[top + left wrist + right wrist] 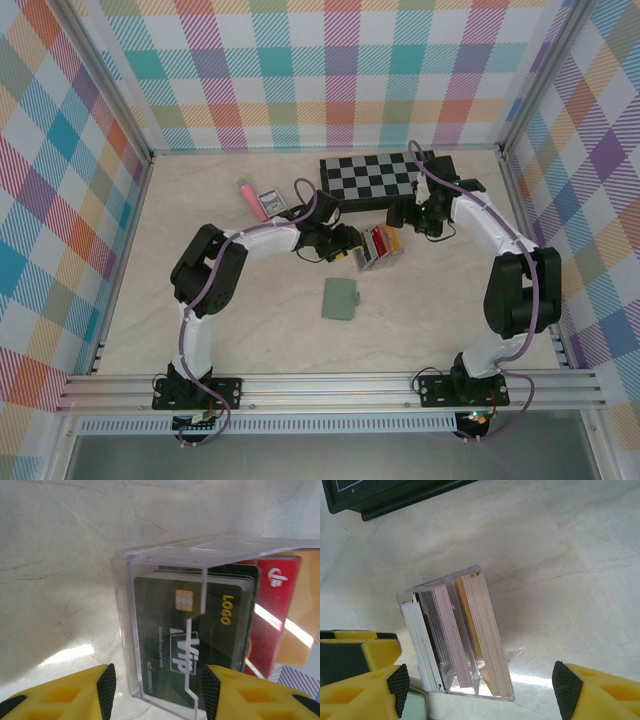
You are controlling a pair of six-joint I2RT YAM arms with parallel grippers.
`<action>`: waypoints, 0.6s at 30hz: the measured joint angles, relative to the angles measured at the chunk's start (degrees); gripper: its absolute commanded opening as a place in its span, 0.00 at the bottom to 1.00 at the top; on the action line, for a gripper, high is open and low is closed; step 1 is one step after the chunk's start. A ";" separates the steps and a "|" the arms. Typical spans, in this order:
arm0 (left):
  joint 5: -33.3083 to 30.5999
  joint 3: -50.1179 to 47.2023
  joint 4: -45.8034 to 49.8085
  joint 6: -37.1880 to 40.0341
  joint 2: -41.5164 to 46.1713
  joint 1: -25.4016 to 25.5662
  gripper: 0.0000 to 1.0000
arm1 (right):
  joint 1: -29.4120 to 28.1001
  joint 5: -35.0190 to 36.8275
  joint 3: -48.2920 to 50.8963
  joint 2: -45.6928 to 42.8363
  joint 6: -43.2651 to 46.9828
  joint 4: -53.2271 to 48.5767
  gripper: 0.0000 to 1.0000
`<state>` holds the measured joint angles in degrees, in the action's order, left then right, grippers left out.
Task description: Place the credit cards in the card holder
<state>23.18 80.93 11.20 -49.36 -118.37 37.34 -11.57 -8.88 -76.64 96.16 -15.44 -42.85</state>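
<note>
At mid-table a clear rack (377, 248) holds the cards (378, 240) upright in its slots. The wallet (340, 298) lies flat on the table (230, 330) at 7 o'clock from the rack, apart from it and from both arms. A chessboard (370, 177) sits at 12 o'clock of the rack, and a pink tube (245, 194) and a small packet (270, 203) lie at 10 o'clock. The left wrist view shows a black card fronting the rack, a red 1 behind it and an orange 1 behind that. The left claw (157, 692) comes in from 9 o'clock with its jaws parted astride the rack's near end. Table shows between 1 pad (107, 682) and the clear wall, and I cannot tell whether the other pad touches. The right wrist view shows 3 stacks edge-on, white, pinkish and cream, each in its own slot. The right claw (480, 685), at 2 o'clock of the rack, hovers with its jaws spread wide, gripping nothing.
</note>
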 measured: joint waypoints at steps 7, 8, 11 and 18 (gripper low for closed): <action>1.66 1.42 -0.87 -0.81 -1.70 0.00 0.50 | -1.33 2.27 -1.97 0.81 1.57 -1.42 0.76; 1.81 1.42 -0.87 -0.81 -1.81 0.00 0.48 | -1.36 2.32 -2.08 1.09 1.66 -1.46 0.76; 1.88 1.42 -0.83 -0.85 -2.49 0.00 0.43 | -1.70 3.15 -2.56 2.38 2.40 -1.90 0.73; 2.75 1.42 -1.79 -0.96 -3.04 0.00 0.36 | -4.74 9.46 -6.19 6.73 4.46 -4.20 0.67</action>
<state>25.93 82.35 9.41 -50.33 -121.40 37.34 -16.32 0.58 -82.83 102.89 -10.98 -47.05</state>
